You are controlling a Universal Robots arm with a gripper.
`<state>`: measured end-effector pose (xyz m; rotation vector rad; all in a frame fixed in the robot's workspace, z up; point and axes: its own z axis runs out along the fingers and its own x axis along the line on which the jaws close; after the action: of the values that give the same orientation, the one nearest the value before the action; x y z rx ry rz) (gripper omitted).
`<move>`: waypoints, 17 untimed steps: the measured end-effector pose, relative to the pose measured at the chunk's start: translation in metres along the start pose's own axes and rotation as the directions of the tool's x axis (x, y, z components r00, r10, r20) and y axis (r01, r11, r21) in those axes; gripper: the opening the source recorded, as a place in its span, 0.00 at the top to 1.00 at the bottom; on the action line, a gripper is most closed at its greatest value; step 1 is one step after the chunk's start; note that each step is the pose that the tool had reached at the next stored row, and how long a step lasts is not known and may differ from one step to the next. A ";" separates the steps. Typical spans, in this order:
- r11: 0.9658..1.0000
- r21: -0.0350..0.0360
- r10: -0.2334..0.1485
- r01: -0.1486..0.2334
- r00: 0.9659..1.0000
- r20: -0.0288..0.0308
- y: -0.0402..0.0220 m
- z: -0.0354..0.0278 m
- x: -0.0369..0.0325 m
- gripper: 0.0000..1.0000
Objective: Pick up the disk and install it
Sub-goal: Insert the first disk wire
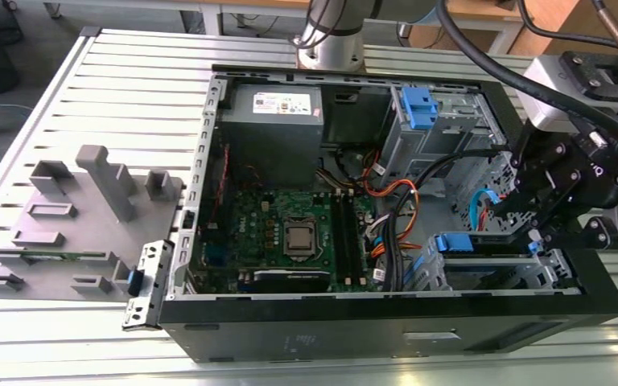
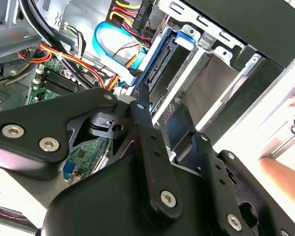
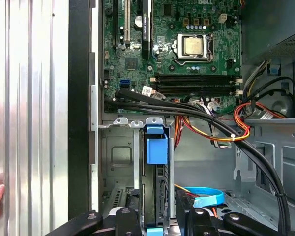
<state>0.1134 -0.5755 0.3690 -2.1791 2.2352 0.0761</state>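
While my fingers point(image 3: 187, 219) are part open around the disk point(image 3: 155, 196), it stands edge-on between the rails point(image 3: 137, 167) of the drive cage point(image 3: 119, 157), so pickup is done and, by my judgement, seating is not yet finished. Room is tight: rails hug both faces, black cables point(image 3: 196, 115) cross just beside, and the case wall point(image 3: 79, 123) stands near.

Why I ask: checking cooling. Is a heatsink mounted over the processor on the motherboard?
No, in the first wrist view the processor shows its bare metal top on the motherboard, nothing over it.
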 end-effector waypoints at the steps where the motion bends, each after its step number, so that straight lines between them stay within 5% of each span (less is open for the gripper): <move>1: 1.000 0.000 0.000 0.000 1.000 0.000 0.0000 0.0000 0.0000 0.58; 9: 1.000 0.000 0.000 0.000 1.000 0.000 0.0000 0.0001 -0.0031 0.58; 17: 1.000 0.000 0.000 0.000 1.000 0.000 0.0003 0.0007 -0.0146 0.58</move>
<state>0.1134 -0.5609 0.3690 -2.1792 2.2353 0.0759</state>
